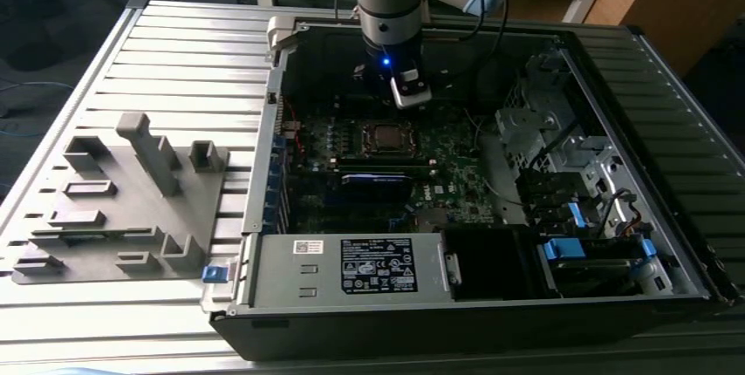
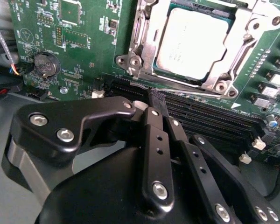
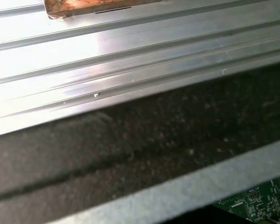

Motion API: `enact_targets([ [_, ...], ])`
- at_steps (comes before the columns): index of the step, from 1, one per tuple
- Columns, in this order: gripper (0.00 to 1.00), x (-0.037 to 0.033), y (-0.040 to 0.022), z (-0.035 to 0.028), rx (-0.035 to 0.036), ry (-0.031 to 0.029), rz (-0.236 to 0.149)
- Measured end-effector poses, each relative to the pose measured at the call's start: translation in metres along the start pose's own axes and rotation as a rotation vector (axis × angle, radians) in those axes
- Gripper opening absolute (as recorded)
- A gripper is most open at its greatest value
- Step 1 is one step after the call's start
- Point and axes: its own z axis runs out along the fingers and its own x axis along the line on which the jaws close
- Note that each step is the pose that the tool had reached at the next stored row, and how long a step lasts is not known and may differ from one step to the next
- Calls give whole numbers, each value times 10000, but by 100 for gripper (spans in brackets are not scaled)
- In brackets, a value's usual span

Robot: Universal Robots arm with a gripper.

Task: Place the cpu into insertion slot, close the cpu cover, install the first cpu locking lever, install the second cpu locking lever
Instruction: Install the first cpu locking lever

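In the second wrist view the cpu (image 2: 191, 42), a flat square with a silver-grey top, lies in the insertion slot (image 1: 385, 137) on the green board. The cpu cover (image 2: 143, 35), a silver frame plate, lies flat around the cpu's edges. How the locking levers stand I cannot tell. My gripper (image 2: 157, 100) hangs above the board a little to one side of the socket, over the long black memory slots (image 2: 210, 116). Its black fingers (image 2: 155, 135) are pressed together with nothing between them. In the exterior view the gripper (image 1: 409, 96) hovers just behind the socket.
The open computer case (image 1: 466, 305) lies on a ribbed aluminium table (image 1: 187, 52). A grey fixture with upright posts (image 1: 128, 201) stands at the exterior view's left. The power supply (image 1: 349, 270) and drive bays with blue tabs (image 1: 582, 253) fill the case's near side. A coin battery (image 2: 43, 64) sits on the board.
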Motion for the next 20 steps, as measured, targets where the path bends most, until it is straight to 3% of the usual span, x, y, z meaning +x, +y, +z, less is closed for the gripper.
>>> enact_targets([
  [7,11,3,-34,-6,-20,-58,-19],
  [12,11,4,-55,5,-43,-146,-37],
  [20,11,-1,-88,20,5,-321,-90],
])
